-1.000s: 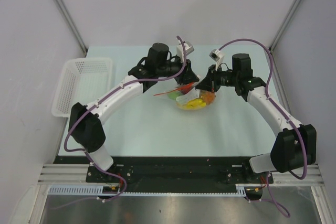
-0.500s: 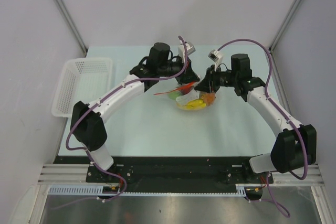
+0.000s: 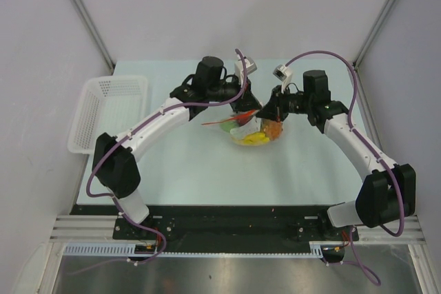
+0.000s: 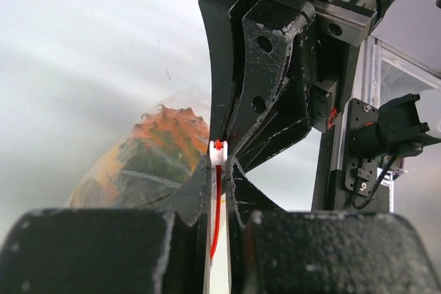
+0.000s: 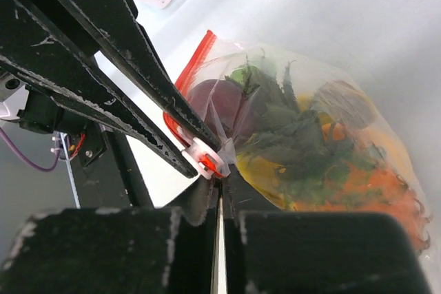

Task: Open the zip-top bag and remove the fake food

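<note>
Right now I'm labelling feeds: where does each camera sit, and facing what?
Top external: above, behind the bases, looking down; both arms meet at the clear crinkly zip-top bag.
Left wrist: looks along the left gripper at the right gripper.
Right wrist: looks along the right gripper at the left gripper.
Wrist views share the bag's orange-red zip strip.
</note>
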